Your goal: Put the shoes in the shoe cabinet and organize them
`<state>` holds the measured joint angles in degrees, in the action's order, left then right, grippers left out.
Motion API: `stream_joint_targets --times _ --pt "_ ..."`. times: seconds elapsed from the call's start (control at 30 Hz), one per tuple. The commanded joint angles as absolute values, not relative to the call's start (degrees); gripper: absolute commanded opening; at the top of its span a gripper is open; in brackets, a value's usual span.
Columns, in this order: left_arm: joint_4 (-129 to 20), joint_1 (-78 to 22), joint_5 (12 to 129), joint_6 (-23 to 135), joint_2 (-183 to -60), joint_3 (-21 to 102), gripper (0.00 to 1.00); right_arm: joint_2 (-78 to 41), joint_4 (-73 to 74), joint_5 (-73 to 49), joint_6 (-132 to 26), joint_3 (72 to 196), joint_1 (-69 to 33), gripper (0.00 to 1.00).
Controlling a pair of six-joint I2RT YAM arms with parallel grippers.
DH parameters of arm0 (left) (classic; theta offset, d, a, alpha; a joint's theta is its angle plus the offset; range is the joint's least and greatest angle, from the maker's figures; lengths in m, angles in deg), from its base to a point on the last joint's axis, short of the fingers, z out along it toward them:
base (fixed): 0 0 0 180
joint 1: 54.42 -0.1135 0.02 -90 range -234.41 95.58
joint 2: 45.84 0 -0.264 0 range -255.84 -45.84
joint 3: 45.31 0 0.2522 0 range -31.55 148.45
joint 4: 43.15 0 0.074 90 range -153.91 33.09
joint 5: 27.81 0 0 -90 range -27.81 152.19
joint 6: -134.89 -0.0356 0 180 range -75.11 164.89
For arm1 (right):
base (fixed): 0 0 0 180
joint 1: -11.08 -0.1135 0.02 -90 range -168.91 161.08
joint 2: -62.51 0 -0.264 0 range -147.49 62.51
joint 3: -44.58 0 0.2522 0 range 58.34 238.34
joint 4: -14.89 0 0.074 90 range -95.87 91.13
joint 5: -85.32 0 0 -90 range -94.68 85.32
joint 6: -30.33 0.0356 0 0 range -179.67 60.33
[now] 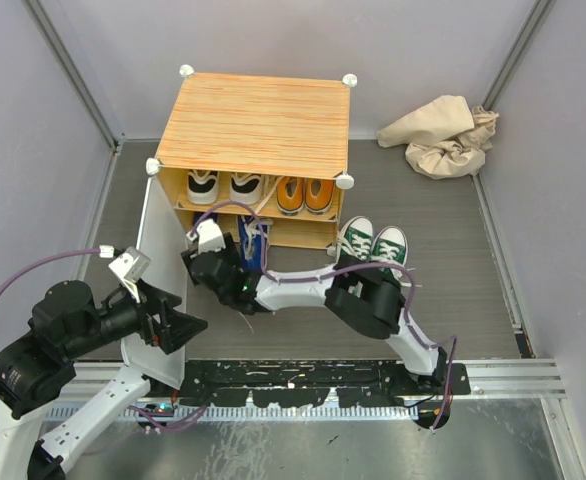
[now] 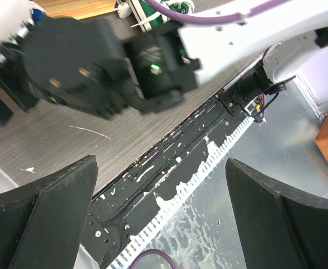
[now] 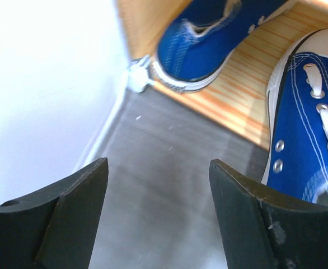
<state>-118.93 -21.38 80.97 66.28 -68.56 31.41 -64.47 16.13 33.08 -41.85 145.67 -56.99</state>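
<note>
The shoe cabinet (image 1: 253, 120) stands at mid table with its white door (image 1: 156, 260) swung open to the left. White-and-black shoes (image 1: 218, 187) and orange shoes (image 1: 306, 193) sit on its upper shelf. Blue shoes (image 1: 258, 242) are at the lower shelf; in the right wrist view one (image 3: 209, 39) lies inside and one (image 3: 309, 123) hangs over the shelf's front edge. The green shoes (image 1: 373, 243) stand on the table right of the cabinet. My right gripper (image 1: 205, 258) (image 3: 158, 190) is open and empty, low beside the door (image 3: 46, 84). My left gripper (image 1: 178, 330) (image 2: 161, 190) is open and empty by the door's near edge.
A crumpled beige cloth (image 1: 443, 135) lies at the back right. Grey walls close in the table on the left, back and right. My right arm (image 2: 97, 61) stretches across in front of the cabinet. The black mounting rail (image 1: 303, 375) runs along the near edge.
</note>
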Motion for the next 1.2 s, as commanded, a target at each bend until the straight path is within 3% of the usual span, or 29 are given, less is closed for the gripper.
stream_joint_targets --times 0.0,0.33,0.63,0.73,0.77,0.87,0.9,1.17 --pt "-120.28 -21.45 77.38 64.96 -68.31 33.12 0.98 -52.24 12.62 39.48 -42.85 142.08 -61.86 0.78" --pt "-119.45 -21.45 77.28 64.58 -68.83 32.82 0.98 -46.59 -9.57 45.95 -29.89 135.49 -59.69 0.75" --pt "-118.85 -21.42 77.54 64.41 -70.02 32.84 0.98 -49.52 -3.85 42.28 -32.65 133.93 -56.00 0.73" --pt "-118.55 -21.40 77.60 64.36 -70.25 32.55 0.98 -49.72 -1.36 41.82 -32.97 132.65 -55.10 0.63" --pt "-118.46 -21.43 77.65 64.34 -70.31 32.48 0.98 -49.66 -0.99 41.66 -32.96 132.34 -54.88 0.53" --pt "-118.52 -21.32 77.57 64.23 -70.43 32.36 0.98 -48.50 -0.80 42.62 -32.22 131.44 -54.75 0.08" --pt "-118.50 -21.42 77.57 64.23 -70.43 32.38 0.98 -47.83 -0.32 43.60 -31.76 130.88 -54.80 0.02" --pt "-118.27 -21.47 77.65 64.31 -70.50 32.02 0.98 -47.14 5.50 52.79 -32.70 136.16 -54.62 0.01"
